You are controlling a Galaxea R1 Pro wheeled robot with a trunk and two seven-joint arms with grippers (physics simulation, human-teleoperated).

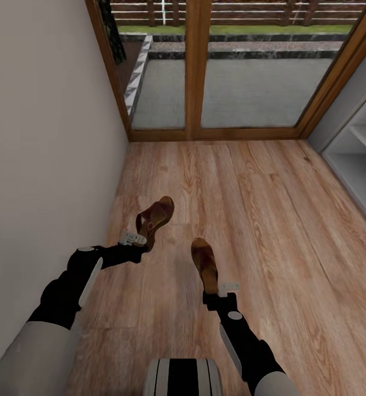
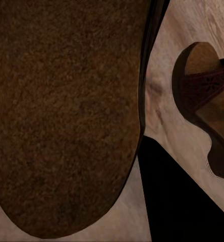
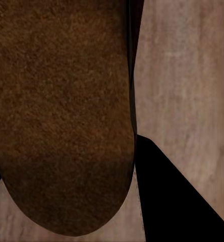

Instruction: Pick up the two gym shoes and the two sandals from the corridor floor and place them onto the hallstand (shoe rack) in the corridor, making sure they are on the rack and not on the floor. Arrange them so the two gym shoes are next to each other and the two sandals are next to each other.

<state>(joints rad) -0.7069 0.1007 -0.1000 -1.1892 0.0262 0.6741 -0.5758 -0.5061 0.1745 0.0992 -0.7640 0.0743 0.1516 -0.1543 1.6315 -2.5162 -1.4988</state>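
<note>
Two dark brown sandals are held up over the wood-plank corridor floor (image 1: pixel 271 220). My left gripper (image 1: pixel 143 240) is shut on the heel end of one sandal (image 1: pixel 156 216), which is tilted on its side by the left wall. Its rough brown sole (image 2: pixel 66 116) looms close in the left wrist view, with the other sandal (image 2: pixel 208 106) beyond. My right gripper (image 1: pixel 211 295) is shut on the second sandal (image 1: pixel 204 264), toe pointing away from me. That sandal's sole (image 3: pixel 61 111) covers much of the right wrist view beside a black finger (image 3: pixel 172 201). The gym shoes are out of view.
A plain pale wall (image 1: pixel 45 137) runs along the left. Wood-framed glass doors (image 1: pixel 197 71) close the corridor's far end. A pale white open shelving unit (image 1: pixel 364 165) stands at the right edge; which unit it is cannot be told. Open floor lies between.
</note>
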